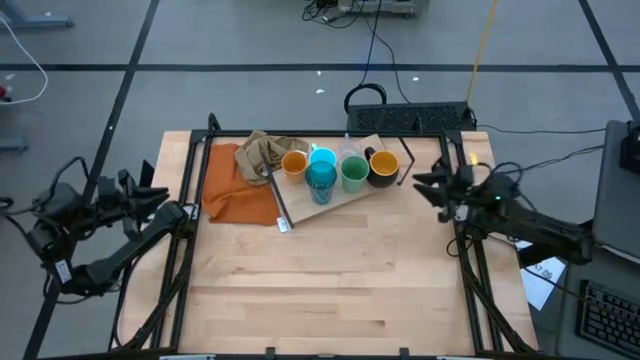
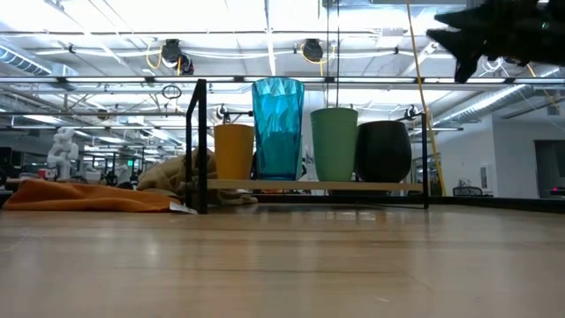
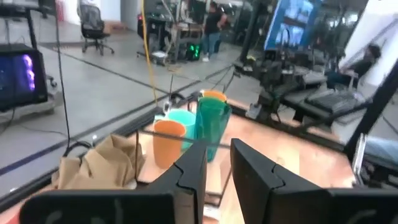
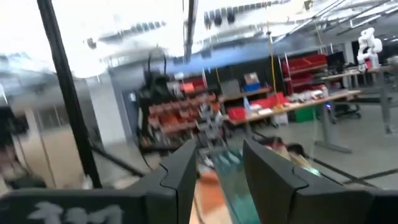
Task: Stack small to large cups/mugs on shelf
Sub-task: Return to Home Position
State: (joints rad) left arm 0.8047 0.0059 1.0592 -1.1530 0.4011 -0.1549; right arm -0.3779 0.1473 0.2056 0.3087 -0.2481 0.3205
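- Count: six vessels on the shelf (image 1: 334, 205), one of each: orange cup (image 1: 293, 163), light-blue mug (image 1: 323, 156), teal tumbler (image 1: 320, 182), clear glass (image 1: 349, 152), green cup (image 1: 354, 174), black mug (image 1: 383, 168)
- Low view gives me four upright in a row along the front: orange, teal, green, black; the blue mug and the glass sit behind them
- Two cloths: orange cloth (image 1: 238, 188) just beside the shelf's left end, tan cloth (image 1: 264, 152) bunched on it, reaching the orange cup's side
- Shelf stands at the table's (image 1: 320, 295) back edge, turned at a slant; bare wood runs from its front to the near edge
- Left gripper (image 3: 219, 150) is outside the table's left edge, well apart from the shelf, fingers a little parted, holding nothing
- Right gripper (image 4: 219, 144) is raised over the right edge rail, near the black mug's end but apart from it, fingers spread, holding nothing
- Contents: black mug shows a yellow-orange inside; for the others I cannot tell what is in them
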